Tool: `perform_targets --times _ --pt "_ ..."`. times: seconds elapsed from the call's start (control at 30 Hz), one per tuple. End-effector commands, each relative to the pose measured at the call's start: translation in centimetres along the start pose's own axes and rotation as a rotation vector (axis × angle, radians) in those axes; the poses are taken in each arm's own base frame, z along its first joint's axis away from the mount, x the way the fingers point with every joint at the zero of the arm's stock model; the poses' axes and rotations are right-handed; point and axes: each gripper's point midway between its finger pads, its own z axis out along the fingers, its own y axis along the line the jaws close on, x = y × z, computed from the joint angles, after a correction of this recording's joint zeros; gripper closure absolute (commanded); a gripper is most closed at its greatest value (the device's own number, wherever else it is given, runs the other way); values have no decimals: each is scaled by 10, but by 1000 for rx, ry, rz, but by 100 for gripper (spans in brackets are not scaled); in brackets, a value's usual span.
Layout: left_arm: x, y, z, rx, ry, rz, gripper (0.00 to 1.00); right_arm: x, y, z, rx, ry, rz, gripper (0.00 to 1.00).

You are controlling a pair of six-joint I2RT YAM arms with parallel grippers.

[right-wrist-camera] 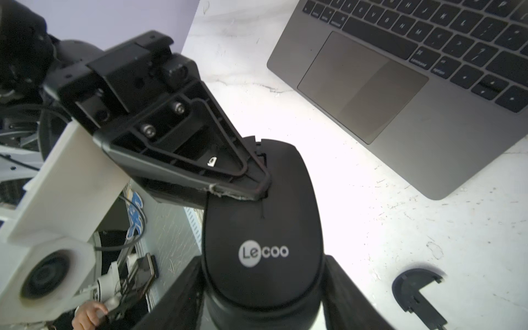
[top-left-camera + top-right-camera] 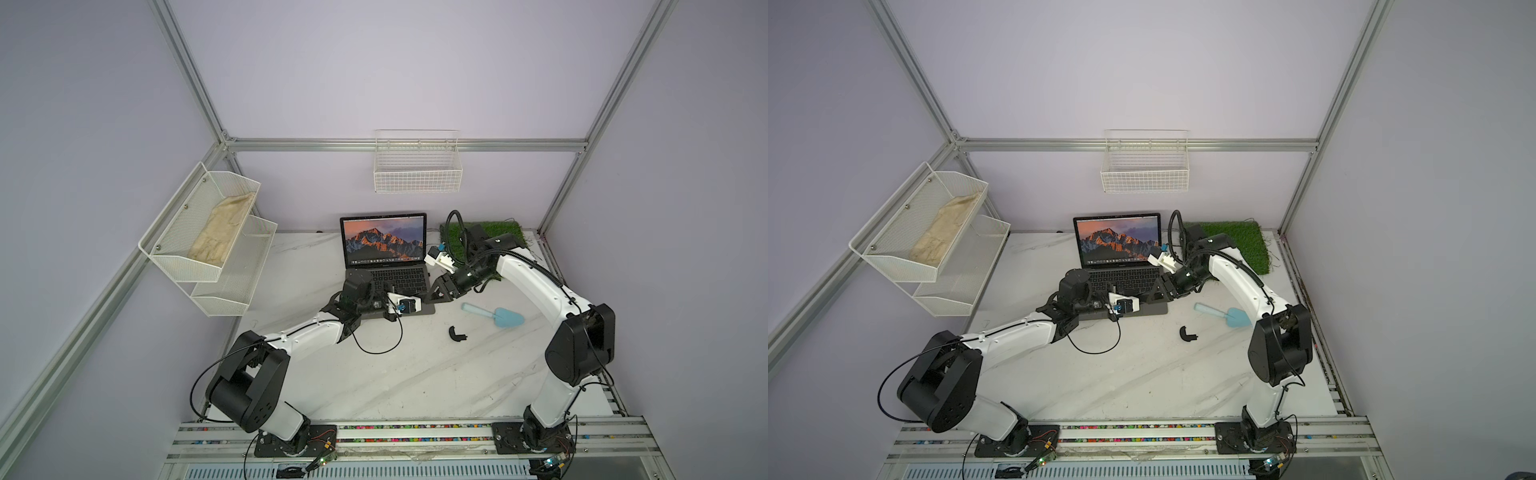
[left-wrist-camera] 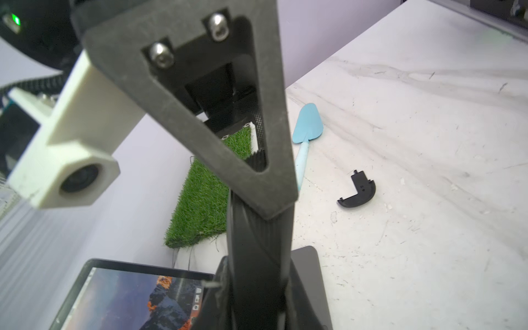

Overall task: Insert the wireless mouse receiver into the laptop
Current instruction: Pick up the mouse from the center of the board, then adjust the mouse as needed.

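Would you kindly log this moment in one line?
right claw: grips mouse near laptop | left claw: shut at mouse's end | receiver: not visible

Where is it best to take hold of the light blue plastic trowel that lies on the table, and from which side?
Grip the light blue plastic trowel by its straight, slim handle, coming from above, jaws across it. It lies flat on the white marble table; the blade looks too wide.
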Motion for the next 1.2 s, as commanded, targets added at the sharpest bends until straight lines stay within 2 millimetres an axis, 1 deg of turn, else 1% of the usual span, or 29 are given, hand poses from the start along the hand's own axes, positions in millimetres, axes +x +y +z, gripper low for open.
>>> perform_targets --times 0.0,0.07,0.1,0.17,0.2,0.23,0.27,0.33,0.4,0.43,0.47,0.53,0.63,0.7,0.8,0.93,1.0,1.03,1.1,1.13,1.17 --pt "10 -3 -14 16 118 -379 100 -38 -6 -29 179 -257 -74 28" --pt "19 -2 -21 -19 156 -524 100 -42 -25 -38 281 -382 15 20" --pt "21 -3 -25 -16 160 -608 100 -40 -38 -42 342 -446 81 17" --pt "28 0 -32 -17 168 -795 100 -31 -61 -48 440 -545 179 16" --pt "31 1 -36 3 165 -901 100 -24 -69 -54 478 -609 245 16" --pt "33 0 -38 36 156 -1013 100 -12 -78 -48 513 -610 291 16" --pt "34 -3 -38 74 147 -1086 100 -1 -84 -40 535 -588 317 18" --pt "37 -7 -36 143 131 -1238 100 26 -92 -14 612 -484 323 21" --pt "41 -14 -35 178 161 -1395 100 48 -93 7 669 -369 292 25" --pt "40 -18 -35 202 163 -1458 100 64 -102 17 723 -296 310 28" --pt "38 -22 -36 230 157 -1500 100 75 -108 22 768 -258 333 32" --pt "36 -26 -41 251 153 -1545 100 90 -113 35 805 -198 366 38" --pt "41 -32 -49 250 168 -1576 100 100 -116 51 845 -151 369 47" --pt "43 -33 -51 259 169 -1591 100 107 -121 58 873 -114 368 50" --pt "40 -32 -52 279 152 -1578 100 117 -127 65 892 -81 380 54" --pt "38 -30 -53 283 147 -1540 100 121 -134 64 932 -89 388 58" --pt "34 -30 -54 298 142 -1518 100 115 -130 66 903 -114 381 59" --pt "33 -30 -54 308 138 -1506 100 109 -122 71 841 -134 386 59" --pt "29 -30 -55 319 126 -1479 100 87 -101 75 690 -192 370 55" --pt "27 -28 -56 320 115 -1440 100 67 -82 78 558 -246 353 51" --pt "25 -27 -56 319 109 -1418 100 54 -67 75 466 -285 338 47"
